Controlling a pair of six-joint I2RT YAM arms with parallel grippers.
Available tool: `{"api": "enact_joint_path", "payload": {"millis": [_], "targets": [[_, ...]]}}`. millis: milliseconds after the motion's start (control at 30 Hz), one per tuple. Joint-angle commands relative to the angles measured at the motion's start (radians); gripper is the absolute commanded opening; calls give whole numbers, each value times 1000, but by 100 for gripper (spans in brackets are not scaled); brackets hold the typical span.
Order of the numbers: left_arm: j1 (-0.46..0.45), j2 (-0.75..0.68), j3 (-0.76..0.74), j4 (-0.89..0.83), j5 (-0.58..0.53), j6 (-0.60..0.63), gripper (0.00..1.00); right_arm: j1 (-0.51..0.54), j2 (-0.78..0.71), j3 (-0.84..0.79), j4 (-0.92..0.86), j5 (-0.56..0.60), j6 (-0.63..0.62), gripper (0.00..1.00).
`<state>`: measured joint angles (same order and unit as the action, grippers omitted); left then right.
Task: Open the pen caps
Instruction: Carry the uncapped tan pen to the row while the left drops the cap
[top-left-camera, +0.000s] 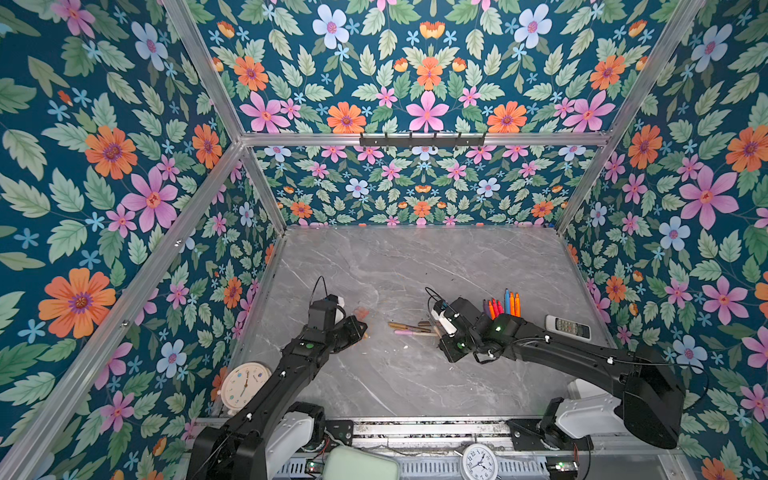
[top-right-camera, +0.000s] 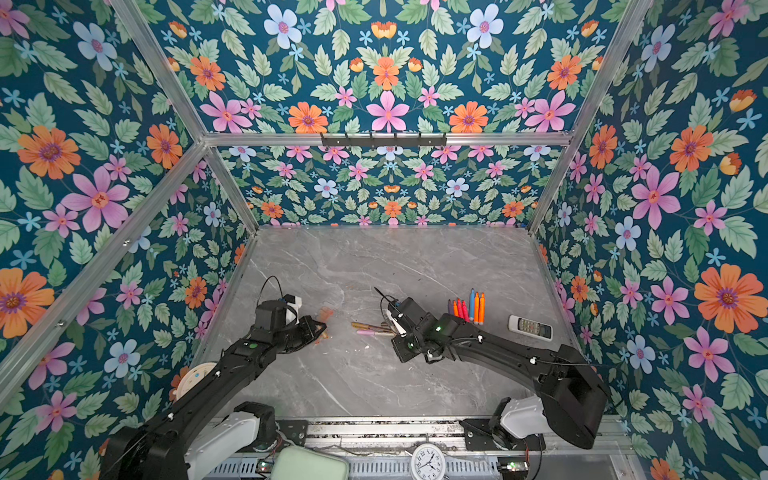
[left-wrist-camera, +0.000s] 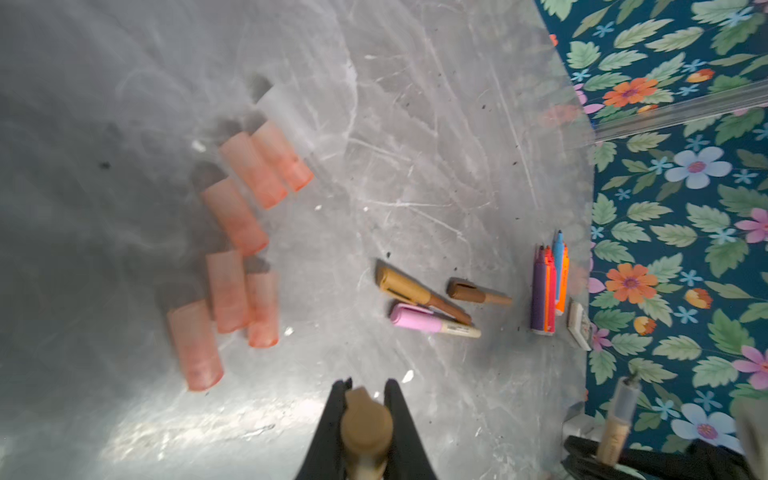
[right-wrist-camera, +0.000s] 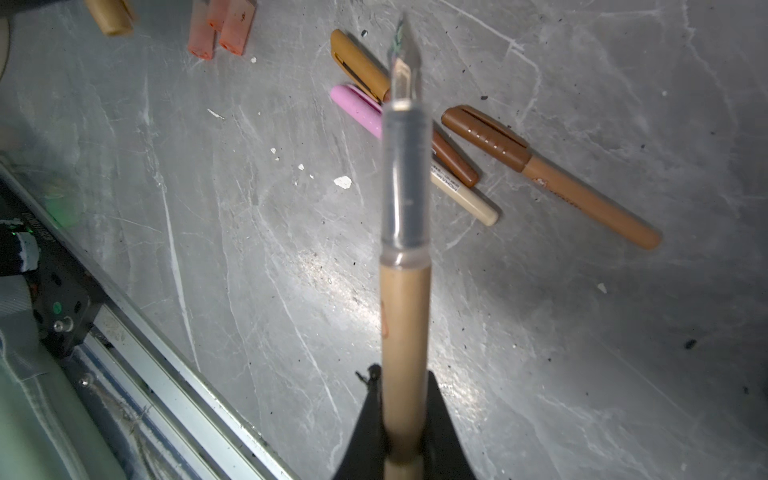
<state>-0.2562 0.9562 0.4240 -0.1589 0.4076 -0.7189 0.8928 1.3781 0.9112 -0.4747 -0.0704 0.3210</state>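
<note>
Grey marble tabletop (top-left-camera: 415, 257), boxed in by floral wallpaper, was my work surface.

My left claw (left-wrist-camera: 368, 386) was clamped on a brown cap (left-wrist-camera: 366, 428) and hung low over the left side of the table. Just beyond it lay a loose heap of orange-pink caps (left-wrist-camera: 235, 216). I judged the claw was there so the cap could join that pile.

My right claw (right-wrist-camera: 405, 382) was clamped on the rear of a tan pen (right-wrist-camera: 405, 316), raised above the middle of the table with its nib bare. Gripping the barrel end left the cap end free for the other claw to pull, which I took to be the reason for that hold.

Below it, three pens lay with caps on, waiting their turn: a gold pen (left-wrist-camera: 409, 291) and a pink pen (left-wrist-camera: 428, 324) side by side, and a brown pen (left-wrist-camera: 478, 294) just beside them.

Farther right, uncapped pens (top-left-camera: 503, 306) lay in a tight row near a white remote (top-left-camera: 567, 327). That seemed meant to keep finished pens apart from unfinished ones.
</note>
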Motion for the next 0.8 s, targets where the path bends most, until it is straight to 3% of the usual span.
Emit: {"api": "enact_joint_path", "payload": {"millis": [0, 167, 367, 500, 767], "targets": [[2, -50, -43, -68, -76, 0, 0, 1, 10, 13, -10, 20, -10, 0], [2, -105, -106, -94, -128, -30, 5, 1, 18, 18, -14, 27, -10, 0], [2, -54, -153, -56, -142, -62, 6, 0, 23, 26, -25, 43, -11, 0], [2, -28, -160, -43, -159, -68, 12, 1, 27, 32, -36, 45, -13, 0], [2, -47, -151, -33, -171, -69, 43, -2, 28, 38, -61, 93, -15, 0]]}}
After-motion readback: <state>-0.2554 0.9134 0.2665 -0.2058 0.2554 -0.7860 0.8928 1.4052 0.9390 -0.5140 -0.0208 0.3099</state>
